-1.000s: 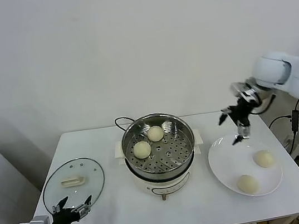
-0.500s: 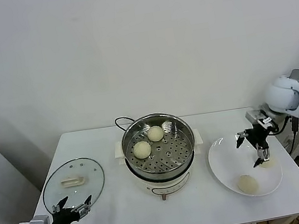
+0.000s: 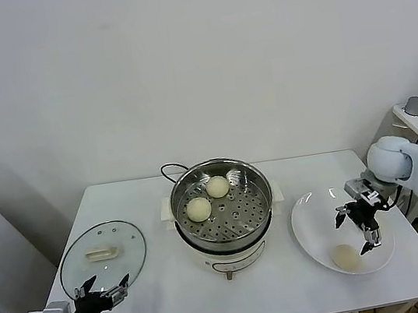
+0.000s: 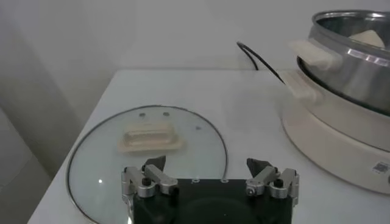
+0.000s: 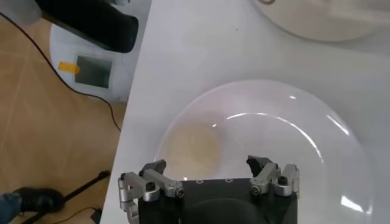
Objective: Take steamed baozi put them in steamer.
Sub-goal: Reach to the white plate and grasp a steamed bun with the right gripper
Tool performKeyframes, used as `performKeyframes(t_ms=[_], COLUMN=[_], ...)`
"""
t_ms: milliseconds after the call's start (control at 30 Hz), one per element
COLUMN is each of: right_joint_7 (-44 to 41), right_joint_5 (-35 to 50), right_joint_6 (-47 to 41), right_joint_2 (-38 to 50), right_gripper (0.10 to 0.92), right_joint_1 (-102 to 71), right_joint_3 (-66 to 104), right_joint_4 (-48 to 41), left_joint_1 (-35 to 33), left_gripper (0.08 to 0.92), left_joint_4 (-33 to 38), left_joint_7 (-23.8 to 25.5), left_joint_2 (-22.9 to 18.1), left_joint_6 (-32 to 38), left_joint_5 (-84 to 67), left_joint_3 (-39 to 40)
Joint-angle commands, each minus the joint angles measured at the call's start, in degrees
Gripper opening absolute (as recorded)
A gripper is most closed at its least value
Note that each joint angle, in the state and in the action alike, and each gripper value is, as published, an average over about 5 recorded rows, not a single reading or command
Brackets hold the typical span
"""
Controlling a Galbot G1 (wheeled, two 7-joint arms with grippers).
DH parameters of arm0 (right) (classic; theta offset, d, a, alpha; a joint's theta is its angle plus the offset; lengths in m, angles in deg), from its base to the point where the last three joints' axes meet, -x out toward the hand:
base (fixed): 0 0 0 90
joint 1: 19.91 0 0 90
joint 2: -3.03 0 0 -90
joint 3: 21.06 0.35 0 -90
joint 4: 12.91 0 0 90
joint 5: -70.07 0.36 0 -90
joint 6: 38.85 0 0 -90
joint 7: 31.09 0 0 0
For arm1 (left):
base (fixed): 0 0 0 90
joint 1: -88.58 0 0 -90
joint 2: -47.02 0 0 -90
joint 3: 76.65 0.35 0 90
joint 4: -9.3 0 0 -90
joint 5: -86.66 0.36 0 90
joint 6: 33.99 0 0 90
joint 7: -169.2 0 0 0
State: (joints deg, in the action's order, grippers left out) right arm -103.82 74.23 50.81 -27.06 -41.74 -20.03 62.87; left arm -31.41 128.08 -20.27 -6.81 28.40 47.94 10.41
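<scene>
While the white rectangular table (image 3: pixel 167 300) carries everything, the round shiny steel steamer (image 3: pixel 223 211) at its middle holds 2 pale cream round baozi (image 3: pixel 198 208). Near the right edge, the flat white plate (image 3: pixel 307 224) shows 1 bun (image 3: pixel 345 258). Over it hangs the right gripper (image 3: pixel 359 221), jaws wide and empty; judging so, descending and closing comes next. Near the front-left corner, the left gripper (image 3: pixel 99 290) waits spread.

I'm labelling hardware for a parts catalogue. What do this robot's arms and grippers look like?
Both arms have smooth white rounded shells. The right gripper and left gripper are alike: black body, silver metal finger links with screws, black fingertips. A white block sits behind the left one.
</scene>
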Motion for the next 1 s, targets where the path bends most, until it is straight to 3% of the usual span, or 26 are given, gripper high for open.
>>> performKeyframes(t_ms=[33,333,467,900,1000], right_joint_7=[0.1,0.4,0.5,-1.2,-2.1], right_joint_5=[-2.9,-3.5,-3.8,-2.9,-2.4], right_joint_6=[0.4,0.4,0.3,-0.3,-0.3], right_joint_2=[-0.7,-1.9,-2.6,-3.0,-2.2], right_gripper=[0.823,0.815,0.775,0.486,0.462], right_joint_1=[-7.3,-10.4,-11.5,-12.6,-10.7], right_joint_3=[6.0,8.6,9.5,11.3,10.5], right_joint_4=[-1.3,-3.2,-3.7,-4.5,-4.2], left_joint_1=[0.0,-0.2,-0.3,-0.7,-0.7], left_gripper=[0.823,0.823,0.823,0.823,0.823], left_joint_4=[0.1,0.1,0.2,0.4,0.5], left_joint_7=[0.0,0.0,0.0,0.0,0.0], left_joint_2=[-0.1,-0.3,-0.5,-0.5,-0.5], left_joint_6=[-0.1,-0.1,-0.1,-0.2,-0.3], left_joint_5=[0.1,0.2,0.3,0.5,0.5], left_joint_3=[0.1,0.3,0.4,0.4,0.4])
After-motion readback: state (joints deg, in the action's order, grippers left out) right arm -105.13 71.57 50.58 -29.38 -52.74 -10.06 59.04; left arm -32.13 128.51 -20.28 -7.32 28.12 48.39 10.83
